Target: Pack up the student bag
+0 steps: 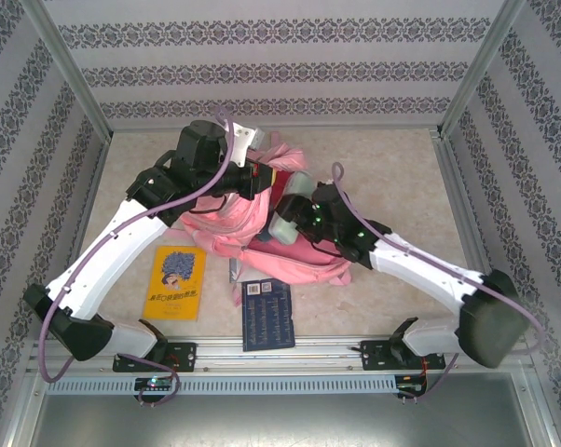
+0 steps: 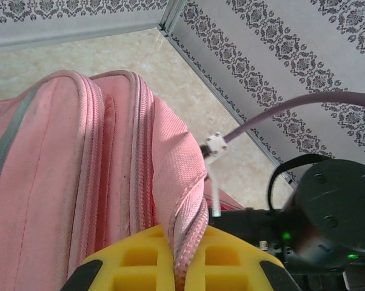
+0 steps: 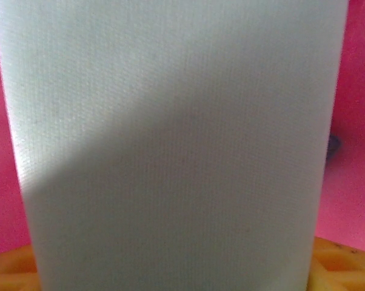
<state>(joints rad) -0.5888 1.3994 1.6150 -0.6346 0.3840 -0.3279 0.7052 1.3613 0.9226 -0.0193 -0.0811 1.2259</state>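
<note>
Student bag [image 1: 262,244], pink and crumpled, lay at mid-tabletop [image 1: 402,186] between the two arms. Left pincer [image 2: 179,257] was pressed together on the bag's zippered rim, the pink edge pinched between its yellow fingers [image 2: 134,260]. Right pincer [image 1: 297,216], at the bag's opening, clasped a pale grey pouch [image 3: 170,151] that spanned its wide-set jaws, with pink fabric behind. Yellow book [image 1: 175,282] and dark blue booklet [image 1: 266,315] lay on the near tabletop.

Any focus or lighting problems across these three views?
Right wrist: grey fabric item very close to lens, diagonal shadow across it, pink behind oversaturated. Left wrist: student bag sharp, mild shadow between its folds. Top external: evenly lit, no glare.
</note>
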